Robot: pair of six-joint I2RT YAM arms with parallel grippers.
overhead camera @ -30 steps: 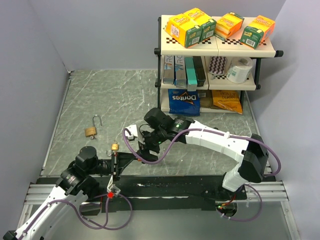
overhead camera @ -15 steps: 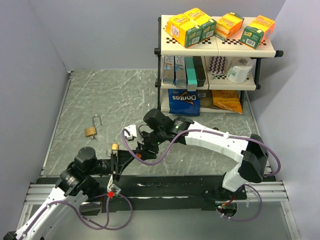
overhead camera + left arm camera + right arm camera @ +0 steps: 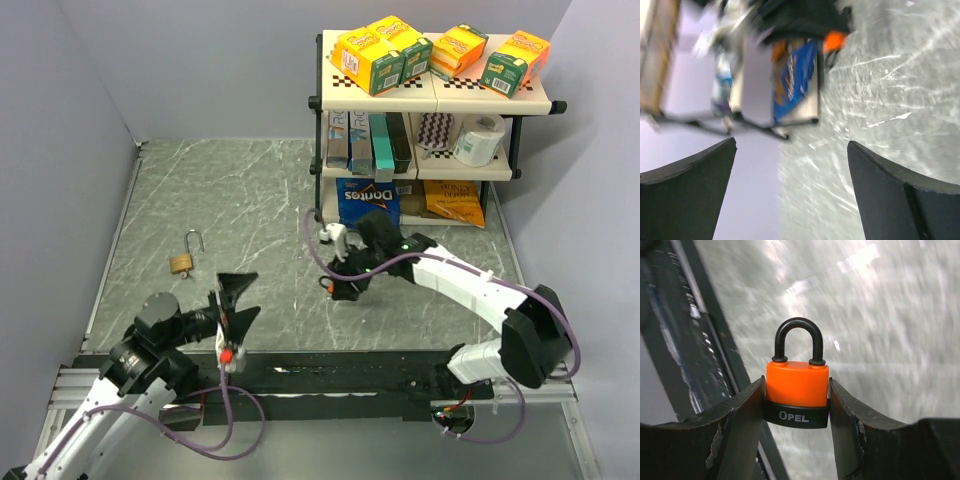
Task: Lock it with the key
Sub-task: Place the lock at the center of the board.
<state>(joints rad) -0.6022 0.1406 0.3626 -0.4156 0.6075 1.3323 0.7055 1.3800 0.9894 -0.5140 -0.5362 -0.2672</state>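
From above, the right hand (image 3: 345,287) hides most of what it carries under its own dark bulk, out over the desk (image 3: 200,200) just in front of the shelf rack (image 3: 318,140). Its wrist camera shows the thing best: an orange padlock (image 3: 797,382) pinched between the two fingers (image 3: 740,415), one pressed flat to each side of the body. The lock stands upright, and its black shackle is pushed down into both holes (so it looks closed). A black band across the bottom reads OPEL. The underside sits down between the fingers, so I can't see the keyhole. The background there is smeared, and all I can make out is grey marbled desk and a black rail.

The left hand (image 3: 237,300) hangs near the front edge of the desk, its fingers spread wide with nothing between them. Its own camera picture is badly blurred. The rack and a blue crisp bag (image 3: 795,80) are only streaks, with a small orange blob beneath a dark shape near the top.

Well off to the left lies a brass padlock (image 3: 181,262) on the desk, its shackle swung open.
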